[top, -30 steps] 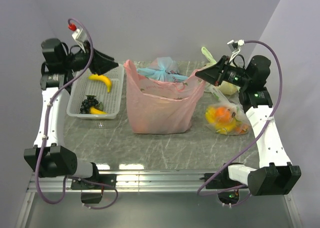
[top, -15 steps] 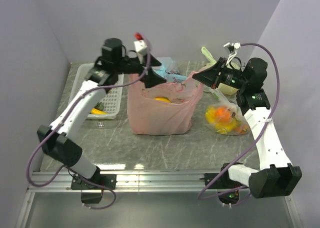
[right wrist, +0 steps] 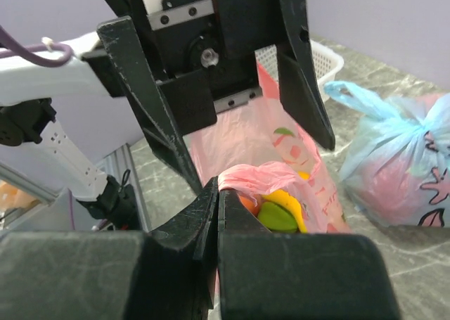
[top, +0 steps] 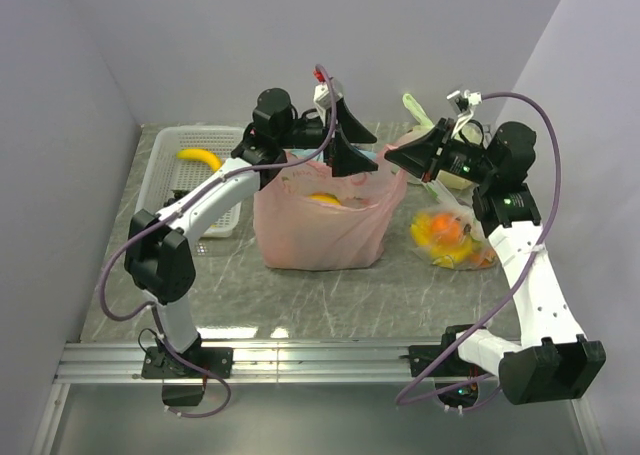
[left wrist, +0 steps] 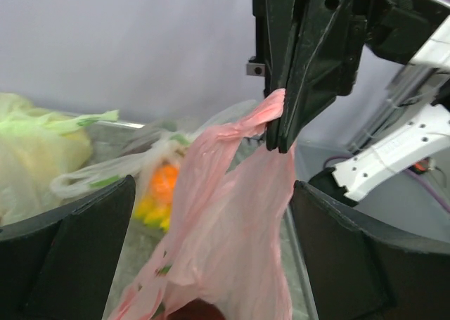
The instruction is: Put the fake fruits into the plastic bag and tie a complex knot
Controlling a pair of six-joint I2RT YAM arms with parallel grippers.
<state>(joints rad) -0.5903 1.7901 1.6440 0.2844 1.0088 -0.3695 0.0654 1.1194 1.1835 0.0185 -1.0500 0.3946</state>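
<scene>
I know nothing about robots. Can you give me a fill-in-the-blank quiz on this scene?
The right gripper is shut on a handle of the ____ plastic bag.
The left gripper hovers above that bag with its jaws ____.
The fake fruit visible in the white basket is a yellow ____.
Missing words: pink; open; banana.

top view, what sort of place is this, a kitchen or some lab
Probably a robot lab bench: left arm and right arm bolted to a metal rail, plain walls boxing in the table.
</scene>
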